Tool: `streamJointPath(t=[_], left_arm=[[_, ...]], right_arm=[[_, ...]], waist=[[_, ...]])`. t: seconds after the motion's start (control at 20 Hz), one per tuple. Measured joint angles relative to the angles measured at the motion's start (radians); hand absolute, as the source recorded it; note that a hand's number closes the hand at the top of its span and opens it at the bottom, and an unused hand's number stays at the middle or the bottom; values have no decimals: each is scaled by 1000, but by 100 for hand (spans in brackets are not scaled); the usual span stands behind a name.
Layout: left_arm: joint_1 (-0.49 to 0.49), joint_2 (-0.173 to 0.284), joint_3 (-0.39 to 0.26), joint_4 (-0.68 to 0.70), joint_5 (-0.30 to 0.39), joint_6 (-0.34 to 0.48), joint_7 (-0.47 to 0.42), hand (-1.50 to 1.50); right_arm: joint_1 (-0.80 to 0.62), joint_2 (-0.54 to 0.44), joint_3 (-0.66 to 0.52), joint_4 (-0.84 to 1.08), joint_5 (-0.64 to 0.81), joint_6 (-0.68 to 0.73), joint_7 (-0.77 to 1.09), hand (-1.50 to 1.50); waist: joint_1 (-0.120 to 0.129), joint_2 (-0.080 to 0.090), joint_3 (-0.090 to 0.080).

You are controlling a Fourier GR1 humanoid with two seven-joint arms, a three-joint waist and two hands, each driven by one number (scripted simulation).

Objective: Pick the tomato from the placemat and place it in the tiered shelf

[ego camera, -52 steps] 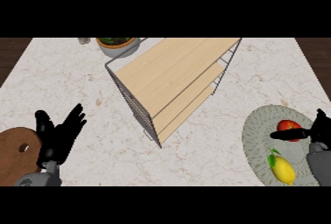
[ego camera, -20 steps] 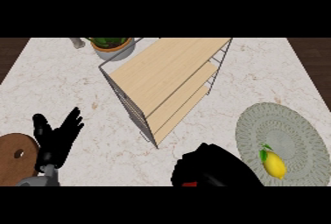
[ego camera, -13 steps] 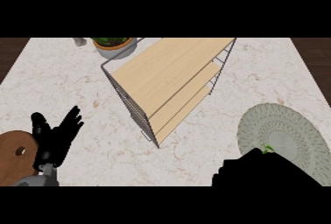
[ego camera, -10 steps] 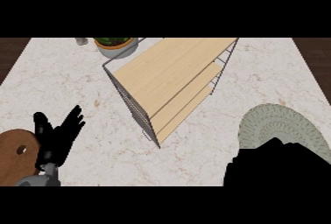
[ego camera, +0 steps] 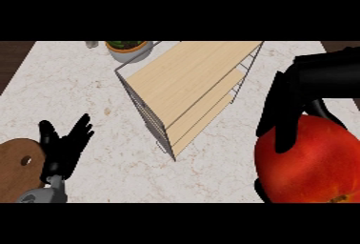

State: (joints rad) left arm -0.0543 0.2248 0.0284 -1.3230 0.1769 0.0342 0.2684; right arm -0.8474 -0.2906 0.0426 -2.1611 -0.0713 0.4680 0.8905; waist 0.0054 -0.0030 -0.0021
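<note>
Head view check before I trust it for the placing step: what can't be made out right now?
- Placemat: hidden behind the tomato and the right hand, which fill the head view's right side.
- Tomato: cut off by the right and lower edges.
- Tiered shelf: lower tiers mostly covered by its top board.
- Wooden board: cut off at the left edge, beside the resting left hand.

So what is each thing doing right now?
tomato: held up close to the view, off the counter
right hand: fingers curled over the tomato
left hand: open, resting at lower left
tiered shelf: on the counter, nothing seen on its boards
potted plant: upright behind the shelf
</note>
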Motion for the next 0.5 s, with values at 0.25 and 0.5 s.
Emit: streamJointPath(t=[0.25, 0.5], left_arm=[[6, -1, 4, -13, 2, -12, 7, 0], [3, -10, 6, -12, -7, -10, 5, 0]], right_arm=[[-140, -41, -66, 190, -16, 20, -41, 150], [-236, -39, -43, 353, 19, 47, -109, 150]], waist=[[3, 2, 1], [7, 3, 2]])
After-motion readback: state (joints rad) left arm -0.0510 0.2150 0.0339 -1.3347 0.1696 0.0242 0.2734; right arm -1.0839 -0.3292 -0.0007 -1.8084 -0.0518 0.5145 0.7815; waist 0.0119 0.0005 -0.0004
